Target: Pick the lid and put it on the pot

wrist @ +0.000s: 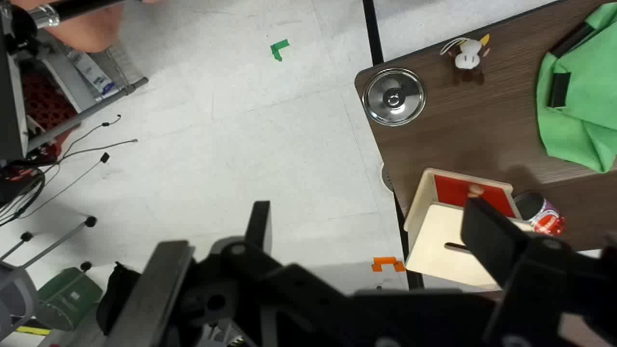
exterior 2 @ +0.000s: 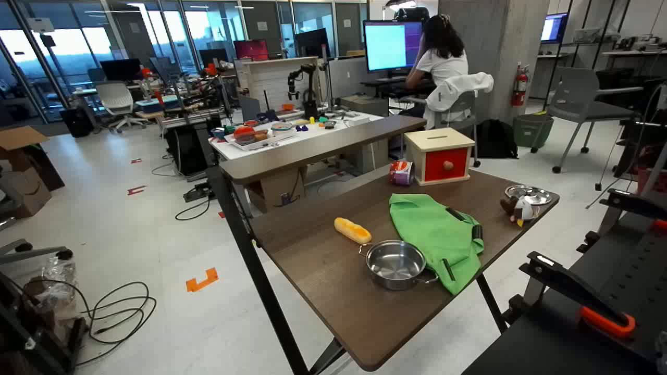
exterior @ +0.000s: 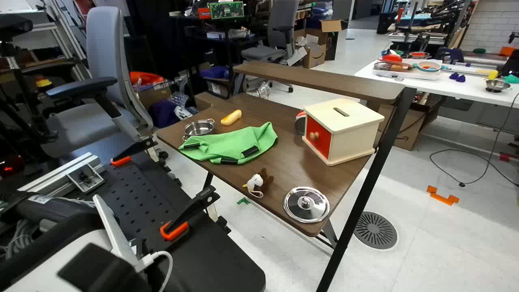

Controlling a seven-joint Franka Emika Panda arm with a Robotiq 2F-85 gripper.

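Lid (exterior: 306, 204) round, glossy, on woodgrain tabletop (exterior: 291, 164); pot (exterior 2: 396, 262) shallow steel; claw (wrist: 368, 206) spread wide.

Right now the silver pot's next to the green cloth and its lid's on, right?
Not quite: the lid isn't on. Both exterior views show it lying on the table, away from the silver pot, which is next to the green cloth.

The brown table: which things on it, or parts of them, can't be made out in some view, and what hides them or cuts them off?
- Lid: partly hidden behind the toy in an exterior view.
- Can: partly hidden by the box in an exterior view.
- Slot in the box: one end hidden by the fingers, wrist view.
- Green cloth: cut off by the right edge, wrist view.
- Pot: outside the wrist view's frame.
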